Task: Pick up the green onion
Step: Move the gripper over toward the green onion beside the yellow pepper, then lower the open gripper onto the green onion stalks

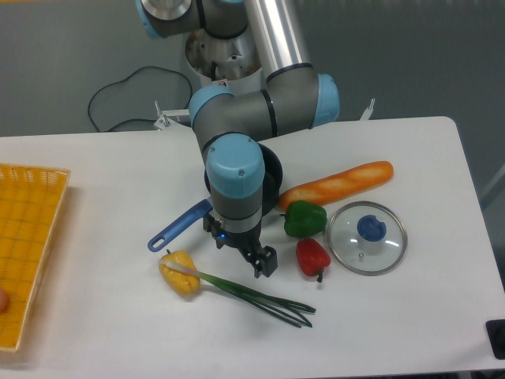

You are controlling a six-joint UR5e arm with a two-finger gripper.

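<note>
Left to right: yellow pepper (179, 274) props white end of green onion (245, 290), so stalk slants up off table (410, 316). Your gripper (251, 257) hangs well above mid-stalk, empty; finger spread — cannot tell. Leaves fan right.

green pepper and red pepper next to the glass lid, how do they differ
The green pepper is the larger of the two; the red pepper is smaller. The green pepper sits farther back, touching the long orange loaf; the red pepper lies nearer the camera, apart from the loaf. Both rest on the white table just left of the glass lid.
</note>
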